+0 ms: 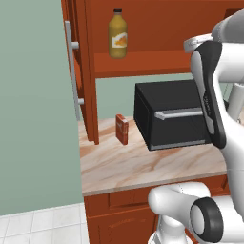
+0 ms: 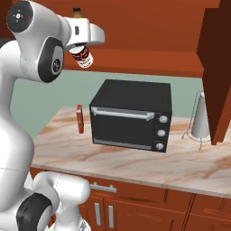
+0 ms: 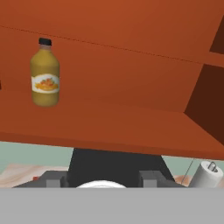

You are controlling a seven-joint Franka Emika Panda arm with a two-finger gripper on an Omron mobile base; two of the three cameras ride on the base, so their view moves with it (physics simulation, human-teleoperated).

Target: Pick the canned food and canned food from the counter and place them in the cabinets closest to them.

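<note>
1. In the right base view, the gripper is holding the red-labelled can with white bands high above the counter, in front of the open cabinet; the fingers are pinching the can, which is hanging tilted beneath the hand.
2. In the hand view, the top rim of the can is showing as a pale arc at the bottom edge, between the two finger tips.
3. The hand view is looking into the cabinet, where a yellow-labelled bottle is standing upright on the shelf at the left.
4. The left base view is showing the same bottle on the shelf, plus the open cabinet door with its vertical silver bar handle.
5. A black oven is sitting on the counter below the shelf; a flat red box is standing upright just beside its left side.
6. The right base view and the hand view are showing a paper-towel holder to the right of the oven.
</note>
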